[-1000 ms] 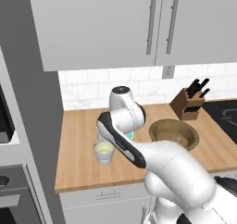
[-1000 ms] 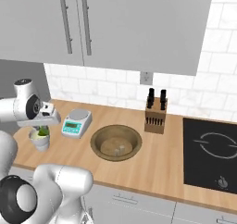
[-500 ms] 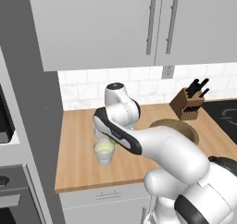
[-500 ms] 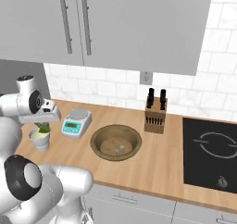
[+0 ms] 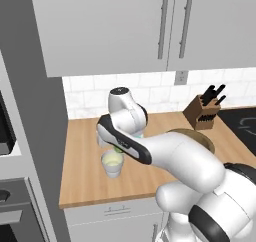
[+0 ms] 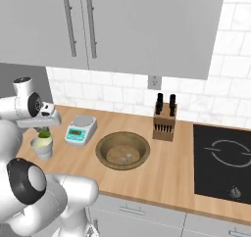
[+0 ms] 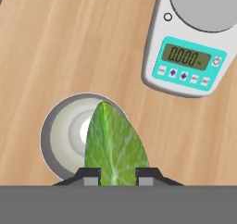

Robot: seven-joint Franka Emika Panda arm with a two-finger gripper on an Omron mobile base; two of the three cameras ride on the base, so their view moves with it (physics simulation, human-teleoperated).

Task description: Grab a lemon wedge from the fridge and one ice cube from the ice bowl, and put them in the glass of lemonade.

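My gripper [image 7: 118, 177] is shut on the lemon wedge [image 7: 115, 142], a green-yellow piece that points down over the glass of lemonade [image 7: 54, 126]. In the right base view the gripper [image 6: 44, 128] hangs just above the glass of lemonade [image 6: 41, 147] with the lemon wedge [image 6: 44, 132] between its fingers. The left base view has the glass of lemonade [image 5: 112, 164] on the counter below my forearm. To the right lies the ice bowl [image 6: 101, 151], its rim partly behind my arm in the left base view [image 5: 208, 142]. The fridge is out of view.
A white-and-teal kitchen scale [image 6: 81, 130] stands between glass and bowl, close to the glass [image 7: 190, 47]. A knife block [image 6: 164, 121] sits by the back wall, and a black cooktop [image 6: 225, 157] fills the counter's right end. Wall cupboards hang overhead.
The arm's upper joint has swung a little to the left. The hand stays above the glass with the wedge still held.
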